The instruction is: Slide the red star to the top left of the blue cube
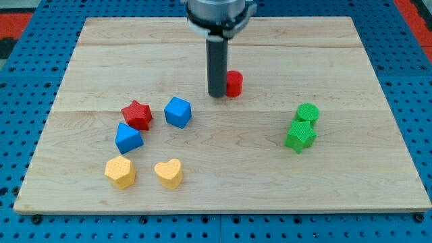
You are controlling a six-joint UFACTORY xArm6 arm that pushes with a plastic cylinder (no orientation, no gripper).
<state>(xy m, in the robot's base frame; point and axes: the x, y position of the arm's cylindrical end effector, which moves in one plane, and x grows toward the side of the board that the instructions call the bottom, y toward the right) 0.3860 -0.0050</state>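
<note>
The red star (137, 114) lies on the wooden board (223, 40), left of centre. A blue cube (178, 112) sits just to its right, a small gap apart. A second blue block (128, 138), wedge-like, touches the star from below left. My tip (217, 94) stands right of the blue cube, well apart from the star, and touches the left side of a small red block (233, 84).
A yellow hexagon block and a yellow heart block (121, 171) (169, 173) lie near the view's bottom left. A green round block (307, 113) and a green star (300, 137) sit touching at the right. Blue pegboard (20, 81) surrounds the board.
</note>
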